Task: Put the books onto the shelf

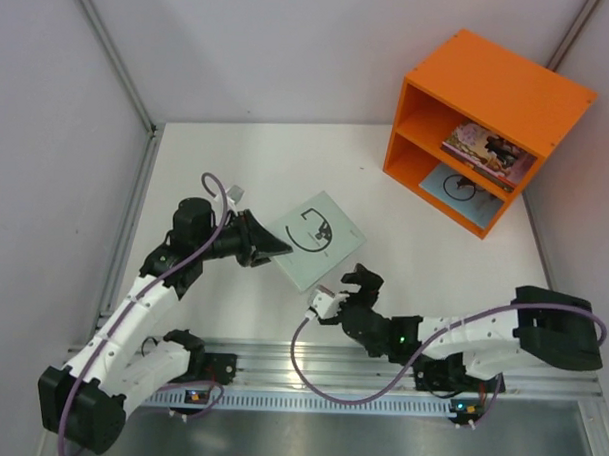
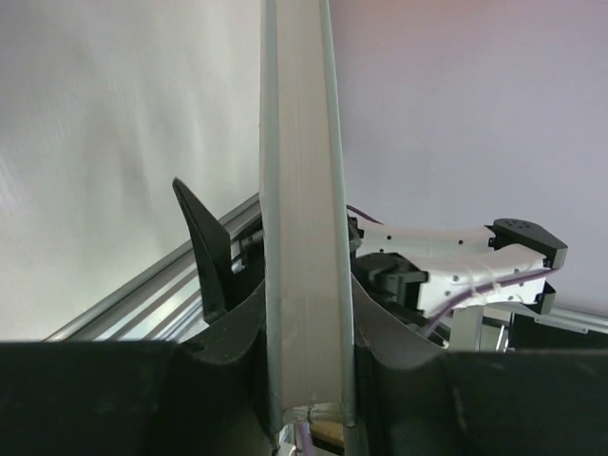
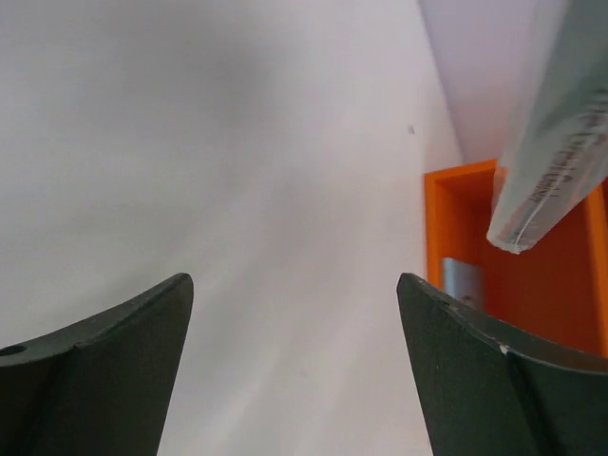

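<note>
- Left arm (image 1: 147, 293): its jaws are clamped on one edge of the pale green book (image 1: 319, 239), which it holds over the middle of the desk (image 1: 217, 165), seemingly lifted clear of it.
- Pinched by the edge alone, that book could pivot or slip out on a quick swing.
- Right arm (image 1: 481, 334): its jaws stand wide apart with nothing between them, just beside the book's near edge. A careless reach could knock the book loose.
- Shelf (image 1: 509, 90), far right: a pink book (image 1: 487, 149) lies in the upper compartment and a light blue one (image 1: 454, 183) in the lower. An incoming book might catch the divider.
</note>
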`<state>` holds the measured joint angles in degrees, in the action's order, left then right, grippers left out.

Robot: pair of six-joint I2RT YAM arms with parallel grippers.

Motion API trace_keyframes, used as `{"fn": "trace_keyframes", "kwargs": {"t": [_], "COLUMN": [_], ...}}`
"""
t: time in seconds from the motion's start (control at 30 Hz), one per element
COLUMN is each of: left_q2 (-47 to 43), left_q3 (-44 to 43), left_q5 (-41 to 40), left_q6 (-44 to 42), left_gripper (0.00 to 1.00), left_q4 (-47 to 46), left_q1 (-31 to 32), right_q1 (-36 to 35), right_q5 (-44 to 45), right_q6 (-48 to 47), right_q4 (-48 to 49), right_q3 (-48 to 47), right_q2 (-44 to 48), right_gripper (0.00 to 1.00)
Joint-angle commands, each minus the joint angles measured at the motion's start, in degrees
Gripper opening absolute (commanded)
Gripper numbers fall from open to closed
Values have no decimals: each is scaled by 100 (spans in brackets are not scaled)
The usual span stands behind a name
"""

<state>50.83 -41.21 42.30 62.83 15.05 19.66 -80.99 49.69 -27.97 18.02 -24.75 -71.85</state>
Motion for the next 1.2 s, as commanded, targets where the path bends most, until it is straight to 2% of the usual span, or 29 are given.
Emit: {"fn": "trace_keyframes", "kwargs": {"t": [0.0, 0.03, 0.1, 0.13, 0.17, 0.3, 0.53, 0.73, 0.93, 1.07, 1.17], "left_q2": [-64, -73, -143, -178, -196, -214, 67, 410, 937, 1165, 1201], "left_q3": [-423, -414, -344, -239, -195, -133, -370, -343, -616, -502, -388], "left_q5": [709, 735, 779, 805, 875, 868, 788, 823, 1139, 1683, 1878], "left_q6": [46, -42, -113, -122, -122, -270, -1052, -702, -1018, -1080, -808], "left_gripper": [0, 0, 0, 0, 0, 0, 0, 0, 0, 0, 0], "left_q4": [-671, -583, -406, -406, -415, -213, 315, -993, -1065, -1713, -2066], "left_q1": [20, 12, 20, 20, 12, 12, 12, 20, 12, 20, 38], "right_q1": [-215, -268, -391, -435, -505, -725, -1199, -1472, -1542, -1534, -1420], "right_q5": [1235, 1314, 1473, 1491, 1491, 1500, 1894, 2115, 2229, 2133, 1992], "right_q6": [-2312, -2684, -3779, -4134, -4599, -4929, -5332, -5808, -6150, -6221, -6133], "right_q4": [3035, 4102, 5110, 6028, 6229, 6249, 6336, 6328, 6328, 6328, 6337], "right_q3": [391, 453, 515, 524, 498, 252, 181, -3, -74, -56, -3], "right_q2": [-520, -662, -1169, -1356, -1697, -2201, -2316, -2430, -2342, -2219, -2263], "right_gripper": [87, 86, 86, 86, 85, 83, 80, 80, 80, 81, 81]}}
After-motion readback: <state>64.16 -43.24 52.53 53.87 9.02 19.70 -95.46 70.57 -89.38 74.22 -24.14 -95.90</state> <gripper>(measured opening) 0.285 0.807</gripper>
